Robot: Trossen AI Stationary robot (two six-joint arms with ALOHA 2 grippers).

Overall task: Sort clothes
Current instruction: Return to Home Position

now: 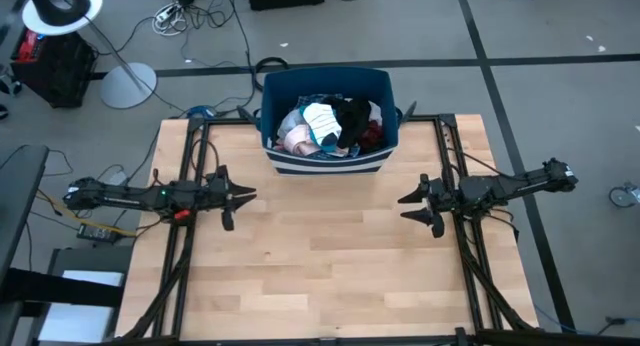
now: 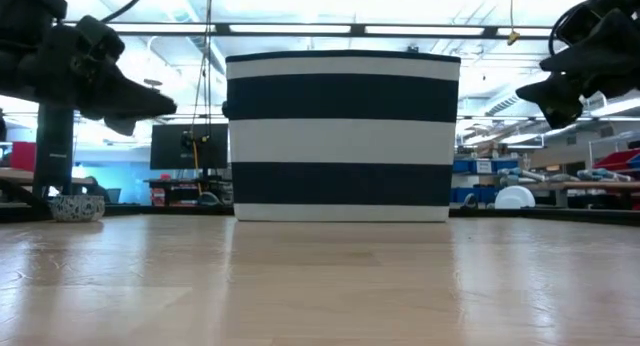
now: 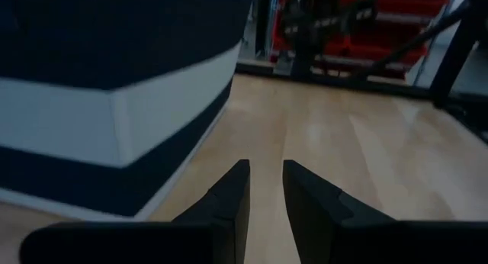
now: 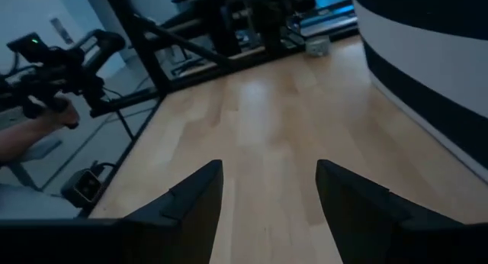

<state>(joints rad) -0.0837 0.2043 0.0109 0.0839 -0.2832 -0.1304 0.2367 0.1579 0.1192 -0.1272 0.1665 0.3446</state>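
My left claw (image 1: 240,197) hangs over the left side of the table (image 1: 330,271), tips pointing in toward the middle. Through its wrist camera, its two fingers (image 3: 232,197) stand only a narrow gap apart, with bare wood showing between them and nothing held. My right claw (image 1: 406,207) hangs over the right side at about the same depth, facing the left one across open boards. Its fingers (image 4: 200,197) are about half open and it is empty too. The clothes (image 1: 330,126) are in neither claw. They lie heaped inside the bin (image 1: 325,162), which stands at the far edge of the table, midway between my two arms and beyond both sets of tips. From above I can make out white, pink, black and a bit of red in the heap, and it sits below the rim. The striped side of the bin (image 3: 114,104) is near my left claw, off to one side of its fingers and not touching them. From my right wrist, the bin (image 4: 427,58) curves past at the edge of view, well clear of that claw. At table height, both claws hang above the wood on either side of the bin (image 2: 340,136).
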